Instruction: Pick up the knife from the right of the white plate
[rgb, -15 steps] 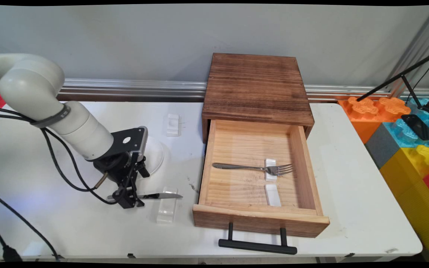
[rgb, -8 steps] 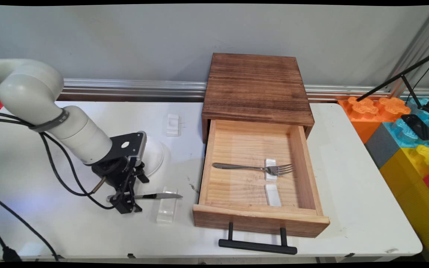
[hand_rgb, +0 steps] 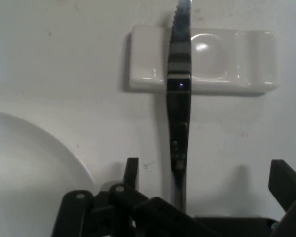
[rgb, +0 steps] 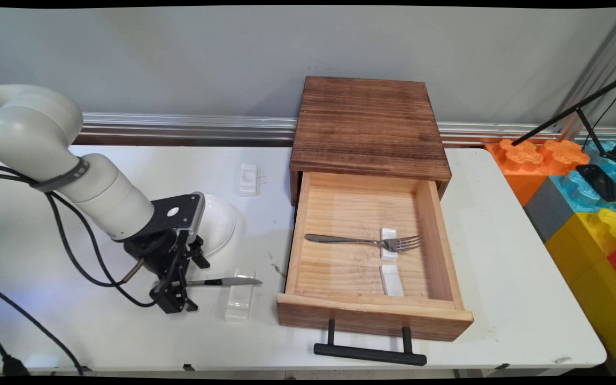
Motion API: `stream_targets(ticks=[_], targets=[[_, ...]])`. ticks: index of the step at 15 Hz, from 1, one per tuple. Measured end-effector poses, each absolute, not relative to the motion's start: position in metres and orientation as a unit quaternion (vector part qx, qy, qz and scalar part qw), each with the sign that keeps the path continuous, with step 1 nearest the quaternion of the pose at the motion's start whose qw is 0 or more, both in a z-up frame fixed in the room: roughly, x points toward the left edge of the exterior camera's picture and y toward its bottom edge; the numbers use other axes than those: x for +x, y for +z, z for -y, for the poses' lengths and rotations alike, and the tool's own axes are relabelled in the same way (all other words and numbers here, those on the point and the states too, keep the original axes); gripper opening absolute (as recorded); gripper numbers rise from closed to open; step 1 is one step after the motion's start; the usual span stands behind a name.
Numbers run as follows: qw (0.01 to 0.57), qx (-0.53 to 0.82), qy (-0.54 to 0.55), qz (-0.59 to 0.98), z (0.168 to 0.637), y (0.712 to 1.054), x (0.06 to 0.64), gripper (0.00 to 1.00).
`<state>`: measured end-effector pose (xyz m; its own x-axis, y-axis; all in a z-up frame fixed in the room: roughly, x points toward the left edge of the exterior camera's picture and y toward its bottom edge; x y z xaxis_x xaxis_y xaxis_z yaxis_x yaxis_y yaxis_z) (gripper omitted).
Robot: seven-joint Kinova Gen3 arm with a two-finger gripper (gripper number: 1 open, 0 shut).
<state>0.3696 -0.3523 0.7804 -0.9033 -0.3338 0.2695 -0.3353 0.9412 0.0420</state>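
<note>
Since the earlier frames the end effector (rgb: 175,299) has slid left along the tabletop (rgb: 99,331), and its fingers (hand_rgb: 285,181) stand spread apart, astride the knife (rgb: 217,281) handle. The knife blade lies across a white rest (rgb: 239,302), near a white plate (rgb: 217,222). An open wooden drawer (rgb: 372,313) holds a fork (rgb: 364,241).

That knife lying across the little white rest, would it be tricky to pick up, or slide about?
The knife looks like thin metal, so probably stiff and fairly light. Its shiny handle may be slippery in the tool. It bridges the rest with its blade in the air, so a push on one end might tip or pivot it.
</note>
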Motion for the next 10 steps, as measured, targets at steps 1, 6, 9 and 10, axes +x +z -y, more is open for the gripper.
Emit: stream_targets(ticks=[1,6,9,10], targets=[[0.137,0.171,0.002,0.976,0.3515,0.7804,0.3699,1.0],[0.135,0.173,0.005,0.976,0.3518,0.7761,0.3686,1.0],[0.135,0.176,0.007,0.975,0.3529,0.7719,0.3668,1.0],[0.134,0.176,0.007,0.975,0.353,0.7711,0.3663,1.0]])
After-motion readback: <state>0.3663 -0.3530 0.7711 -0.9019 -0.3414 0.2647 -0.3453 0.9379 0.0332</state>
